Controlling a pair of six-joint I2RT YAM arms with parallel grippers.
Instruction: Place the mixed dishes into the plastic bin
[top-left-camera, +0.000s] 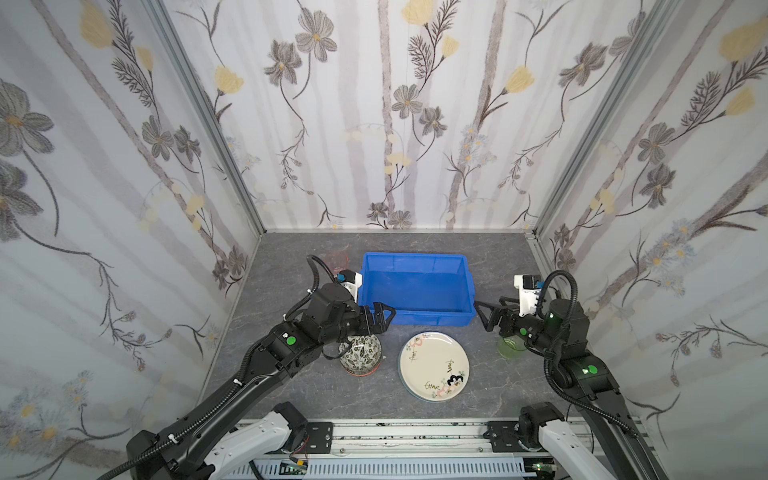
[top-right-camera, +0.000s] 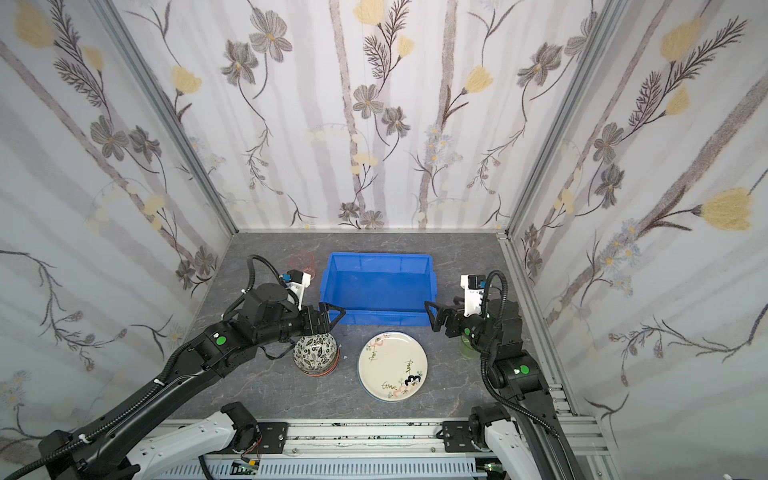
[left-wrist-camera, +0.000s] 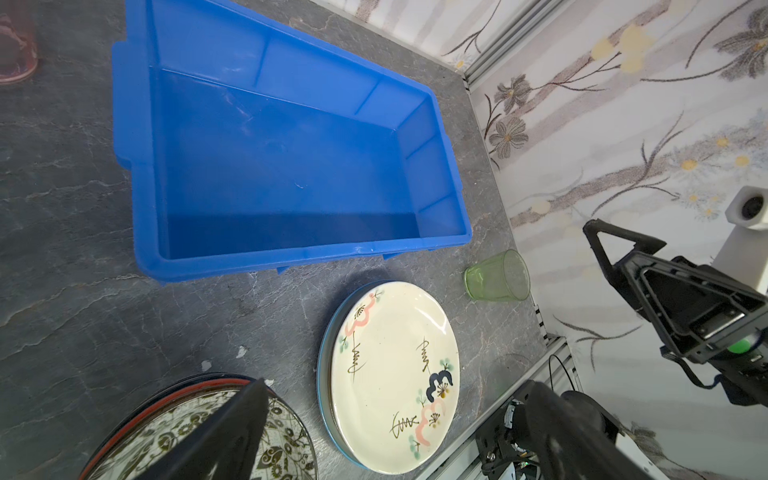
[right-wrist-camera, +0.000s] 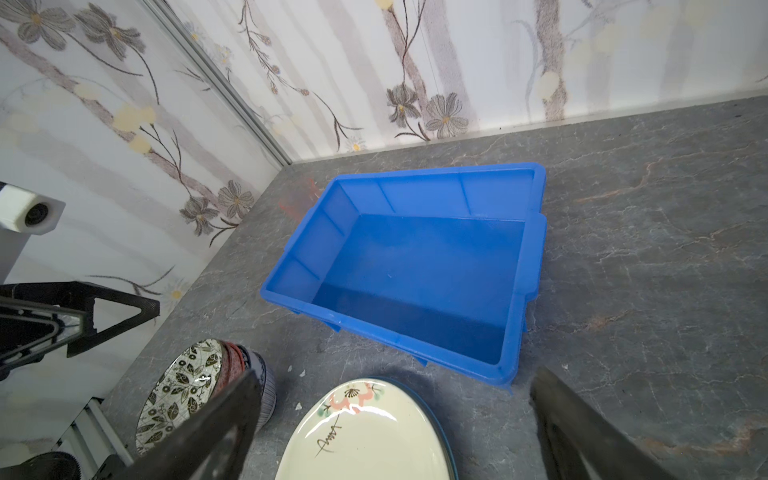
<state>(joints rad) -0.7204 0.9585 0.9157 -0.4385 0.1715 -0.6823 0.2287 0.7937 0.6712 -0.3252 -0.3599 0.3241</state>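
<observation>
Green cup (top-left-camera: 508, 349) partly behind right arm (top-left-camera: 570, 322)

Bright, even light falls from above. Shadows beside the bin (top-left-camera: 432, 318) are soft and faint. Glare streaks the plate (right-wrist-camera: 361, 440) in the right wrist view. Both top views bend the walls (top-left-camera: 83, 208) at the edges. Nearest fingers (right-wrist-camera: 208, 436) blur dark in wrist views.

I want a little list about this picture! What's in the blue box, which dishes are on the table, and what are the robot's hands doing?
Blue bin: empty
Plates: stacked in front of the bin, cream one on top
Bowls: stacked left of the plates, leafy one on top
Green cup: right of the plates
Pink cup: by the bin's back left corner
Left hand: open, empty, near the bowls
Right hand: open, empty, near the green cup
</observation>
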